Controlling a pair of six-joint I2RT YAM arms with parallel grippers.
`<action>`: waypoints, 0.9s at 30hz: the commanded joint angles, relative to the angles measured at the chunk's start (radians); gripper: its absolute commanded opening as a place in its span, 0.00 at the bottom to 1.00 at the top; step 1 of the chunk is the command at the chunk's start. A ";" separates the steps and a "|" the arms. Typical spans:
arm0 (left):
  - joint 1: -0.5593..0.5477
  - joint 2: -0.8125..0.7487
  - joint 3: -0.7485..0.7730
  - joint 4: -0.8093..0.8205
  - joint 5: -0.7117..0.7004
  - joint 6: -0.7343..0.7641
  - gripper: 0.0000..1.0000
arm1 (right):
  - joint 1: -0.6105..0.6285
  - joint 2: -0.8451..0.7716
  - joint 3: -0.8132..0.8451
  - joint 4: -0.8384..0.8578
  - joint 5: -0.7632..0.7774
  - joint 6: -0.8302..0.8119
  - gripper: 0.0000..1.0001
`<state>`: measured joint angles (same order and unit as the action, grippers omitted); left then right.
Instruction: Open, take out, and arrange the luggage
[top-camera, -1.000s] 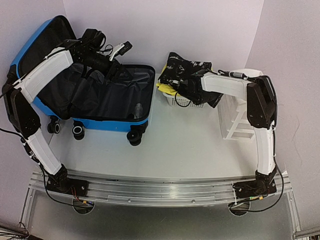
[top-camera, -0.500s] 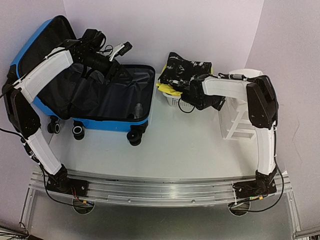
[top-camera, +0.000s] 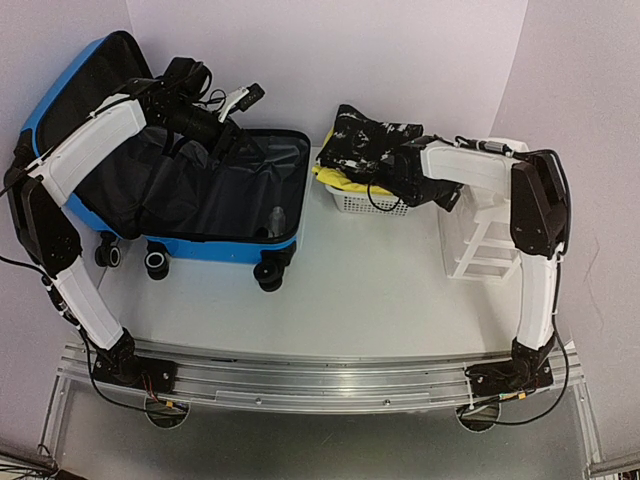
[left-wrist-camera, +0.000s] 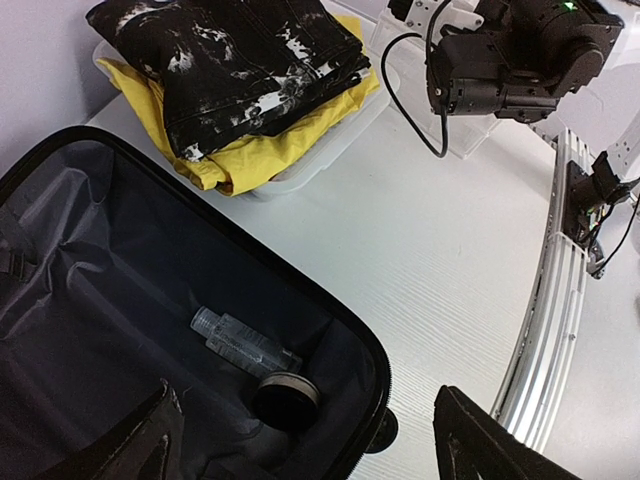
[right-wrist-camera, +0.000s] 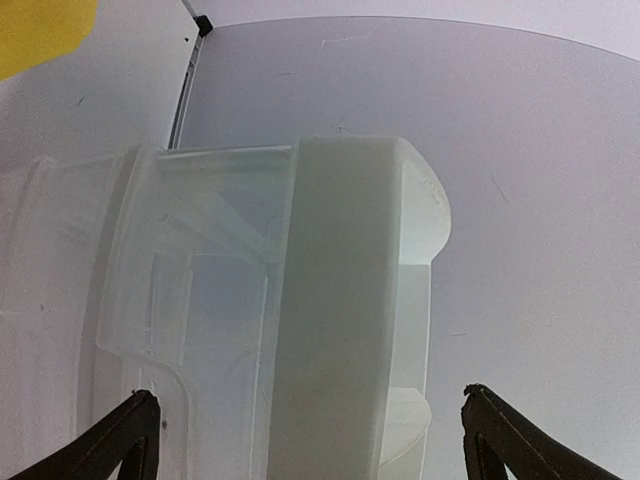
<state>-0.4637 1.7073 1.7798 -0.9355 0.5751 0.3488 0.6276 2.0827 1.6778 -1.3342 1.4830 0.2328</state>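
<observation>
The blue suitcase (top-camera: 225, 248) lies open at the left, its lid leaning on the left wall. Its black lining (left-wrist-camera: 100, 300) holds a clear bottle (left-wrist-camera: 240, 340) and a round dark jar (left-wrist-camera: 283, 395) in the near right corner. My left gripper (top-camera: 236, 118) hangs open and empty over the suitcase's back edge; in the left wrist view (left-wrist-camera: 305, 392) the fingers stand wide apart above the jar. My right gripper (top-camera: 447, 195) is open and empty between the basket and the white rack. In the right wrist view (right-wrist-camera: 305, 392) it faces the rack.
A white basket (top-camera: 365, 203) holds a yellow cloth (left-wrist-camera: 260, 160) under a folded black-and-white garment (top-camera: 375, 140). A white plastic rack (top-camera: 480, 240) stands at the right, close in front of the right gripper (right-wrist-camera: 340, 300). Walls close in behind and on both sides.
My right gripper has drawn back from the basket's front and swung right toward the white rack. The left arm and the suitcase have not moved.
</observation>
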 joint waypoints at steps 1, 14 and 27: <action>0.008 0.012 0.053 -0.002 0.008 0.019 0.86 | -0.009 -0.027 -0.002 -0.425 0.103 0.024 0.98; 0.016 0.010 0.056 -0.014 0.014 0.024 0.86 | 0.009 -0.055 0.074 -0.423 0.282 0.007 0.98; 0.020 0.022 0.066 -0.027 0.024 0.025 0.86 | 0.112 0.063 0.184 -0.424 0.215 0.017 0.98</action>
<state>-0.4503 1.7276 1.8118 -0.9513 0.5766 0.3661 0.7035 2.1165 1.7830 -1.3387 1.4509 0.2363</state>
